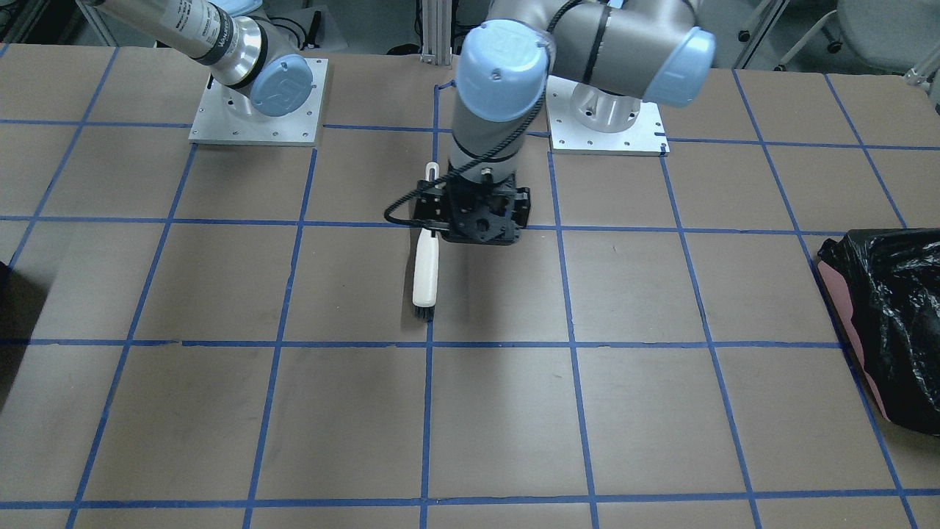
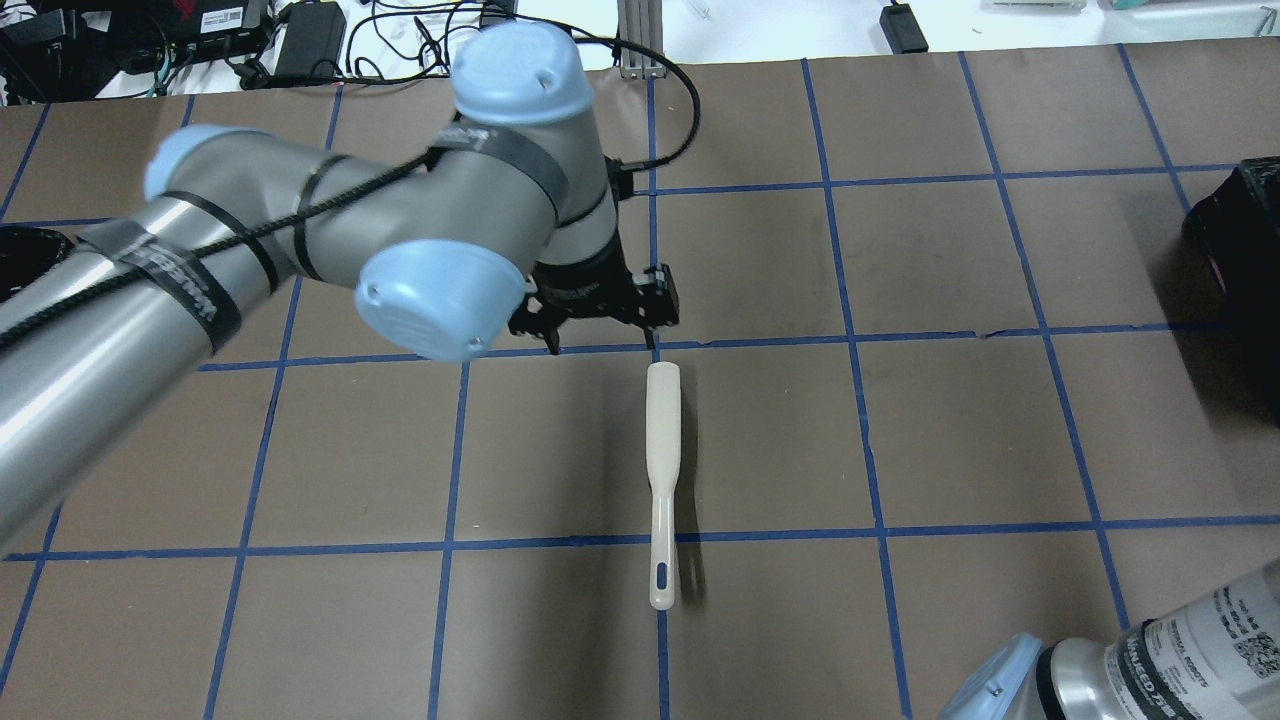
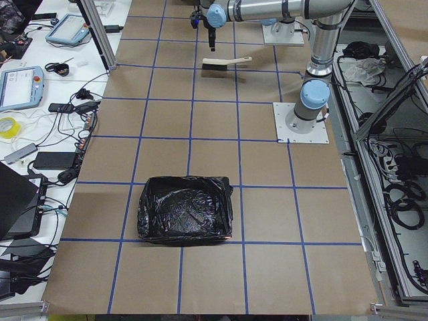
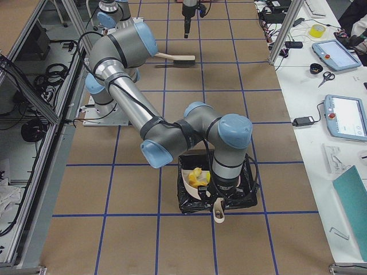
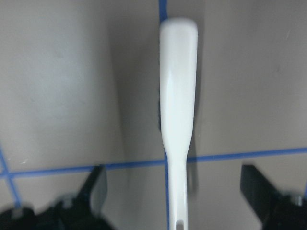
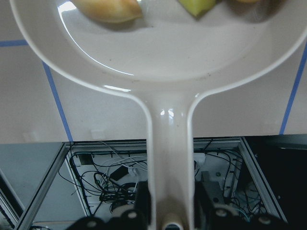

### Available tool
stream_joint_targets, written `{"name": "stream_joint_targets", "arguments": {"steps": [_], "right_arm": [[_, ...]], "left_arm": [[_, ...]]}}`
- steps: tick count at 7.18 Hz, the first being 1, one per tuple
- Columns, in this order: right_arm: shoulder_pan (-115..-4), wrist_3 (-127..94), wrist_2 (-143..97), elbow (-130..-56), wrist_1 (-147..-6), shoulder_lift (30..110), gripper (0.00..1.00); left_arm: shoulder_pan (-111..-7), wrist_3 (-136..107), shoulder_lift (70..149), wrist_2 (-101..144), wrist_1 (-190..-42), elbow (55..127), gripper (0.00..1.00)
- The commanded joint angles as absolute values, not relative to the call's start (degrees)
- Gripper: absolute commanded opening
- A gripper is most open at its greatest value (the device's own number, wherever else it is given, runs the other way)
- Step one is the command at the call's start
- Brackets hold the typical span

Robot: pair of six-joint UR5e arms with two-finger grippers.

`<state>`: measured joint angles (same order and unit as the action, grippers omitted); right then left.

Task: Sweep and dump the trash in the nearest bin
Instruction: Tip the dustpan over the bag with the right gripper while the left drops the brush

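At the table's end on the robot's right, the white dustpan (image 6: 158, 62) was pinched by its handle in the right gripper (image 6: 170, 206) and held over the black-lined bin (image 4: 248, 197). The trash (image 4: 198, 176) was carried in the pan; a tan croissant (image 6: 108, 9) and a yellow-green sponge (image 6: 195, 5) could be seen. Farther off, the left gripper (image 5: 175, 184) was spread wide above the white brush (image 2: 661, 440), which was laid flat on the table (image 2: 1000, 430), untouched.

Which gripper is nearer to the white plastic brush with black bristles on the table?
Left. The left gripper hangs open above the brush; the right gripper holds a white dustpan over the far black bin.
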<state>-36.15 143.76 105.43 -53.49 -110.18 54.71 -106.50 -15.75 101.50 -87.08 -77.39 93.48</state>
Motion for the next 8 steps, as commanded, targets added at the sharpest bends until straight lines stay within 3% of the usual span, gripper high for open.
{"name": "stream_joint_targets", "arguments": {"steps": [1,3,6,8], "right_arm": [[-36.7,143.6,109.4,-55.2,-114.2,55.0,0.00],[-38.5,143.5,111.4,-58.0,-114.7,57.1,0.00],[-39.0,138.7,108.7,-59.4,-112.4,60.1,0.00],[-40.9,123.4,104.4,-59.6,-101.9,63.1,0.00]], "left_arm": [[-94.3,-3.5,99.9,-93.5,-81.6,88.2,1.00],[-85.3,0.9,96.4,-91.7,-85.3,87.9,1.00],[-83.1,5.3,92.5,-90.0,-87.3,90.4,1.00],[-83.8,4.6,91.8,-90.0,-87.3,91.4,1.00]]}}
